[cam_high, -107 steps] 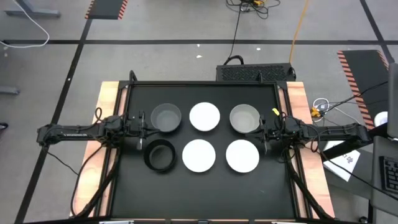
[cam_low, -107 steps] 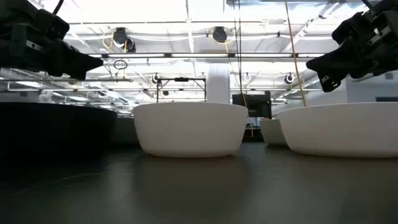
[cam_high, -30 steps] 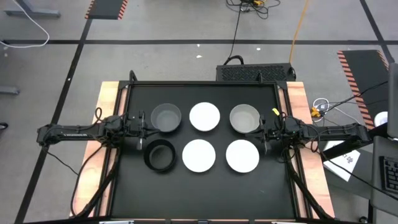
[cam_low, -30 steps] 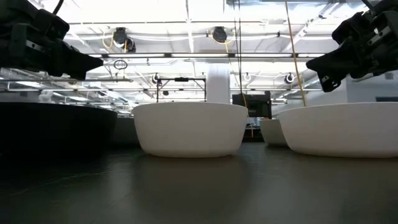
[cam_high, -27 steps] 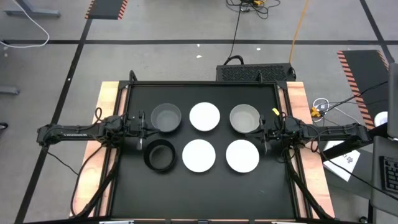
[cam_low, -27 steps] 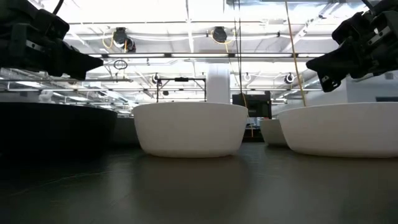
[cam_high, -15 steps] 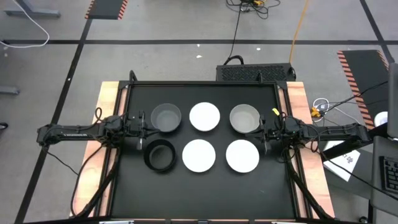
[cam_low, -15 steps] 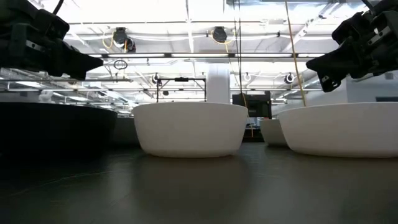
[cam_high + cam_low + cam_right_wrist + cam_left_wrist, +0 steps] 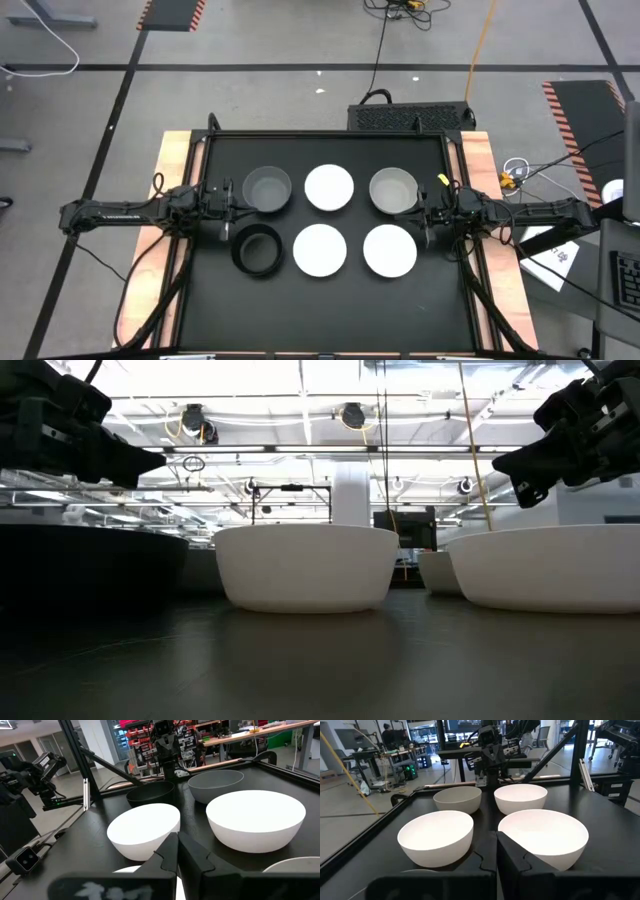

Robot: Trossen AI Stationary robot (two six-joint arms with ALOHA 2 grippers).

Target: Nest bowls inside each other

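Six bowls stand on their bases in two rows on the black table. The far row holds a grey bowl (image 9: 267,188), a white bowl (image 9: 329,187) and a grey bowl (image 9: 394,190). The near row holds the black bowl (image 9: 257,249) and two white bowls (image 9: 320,249) (image 9: 390,250). My left gripper (image 9: 228,212) (image 9: 496,839) hovers shut at the table's left, between the left grey bowl and the black one. My right gripper (image 9: 425,215) (image 9: 176,839) hovers shut at the table's right, between the right grey bowl and a white one. Neither touches a bowl.
The black table top (image 9: 325,300) has a wooden border (image 9: 172,160) on its left and right sides. A strip of bare black surface runs along the near edge. In the low view both grippers (image 9: 120,458) (image 9: 530,460) hang above bowl height.
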